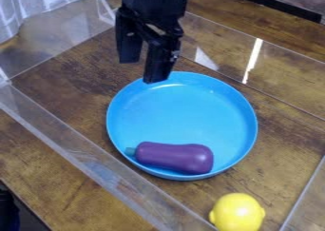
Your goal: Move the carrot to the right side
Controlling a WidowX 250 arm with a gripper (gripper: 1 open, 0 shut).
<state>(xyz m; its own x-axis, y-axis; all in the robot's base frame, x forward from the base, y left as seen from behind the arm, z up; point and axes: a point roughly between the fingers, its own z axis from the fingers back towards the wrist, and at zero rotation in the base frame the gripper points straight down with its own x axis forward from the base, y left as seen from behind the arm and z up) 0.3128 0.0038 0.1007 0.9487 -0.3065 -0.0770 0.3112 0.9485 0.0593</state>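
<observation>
A yellow lemon (238, 213) sits nearest, at the lower right edge of the view, on the wooden counter (76, 92) just outside the plate's rim

Behind it lies the blue plate (203, 106), round and shallow. The carrot (176, 157), a glossy dark-purple oblong, rests inside the plate on its near portion, lying on its side with the length running left to right, close to the near rim. The rest of the plate's floor is bare blue

A clear sheet or low wall (51, 121) runs along the counter's left side, and light glares off the surface to the right of the plate

Farthest back, the black end effector (143, 62) hangs over the plate's far left rim, pointing down. Its two fingers stand apart, released, with nothing between them. It is well apart from the carrot and touches neither the plate nor the vegetable as far as can be seen
</observation>
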